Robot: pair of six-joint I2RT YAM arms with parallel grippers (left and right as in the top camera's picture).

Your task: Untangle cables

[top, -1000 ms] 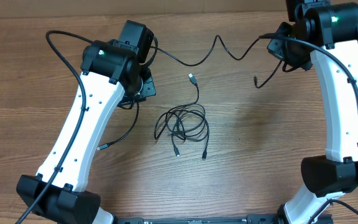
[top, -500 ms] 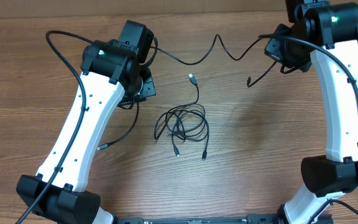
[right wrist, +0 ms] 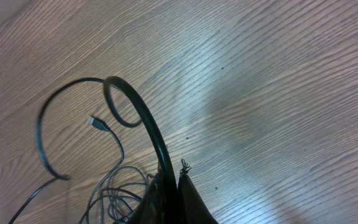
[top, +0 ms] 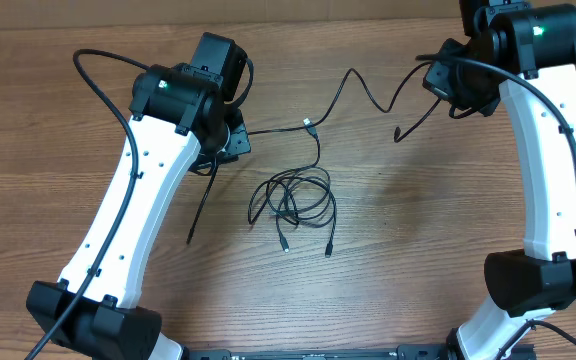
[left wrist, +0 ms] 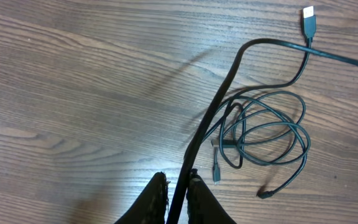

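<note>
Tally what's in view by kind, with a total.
Arms: 2 (left arm, right arm)
Long cable: 1
Coiled bundle: 1, strand count unclear
Total: 4

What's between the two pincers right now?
Overhead view: one black cable strung from left pincer to right pincer, passing a silver plug; coiled cables lie off that line.

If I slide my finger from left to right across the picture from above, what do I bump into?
Left arm, coil of loose cables, dangling cable tip, right arm.
</note>
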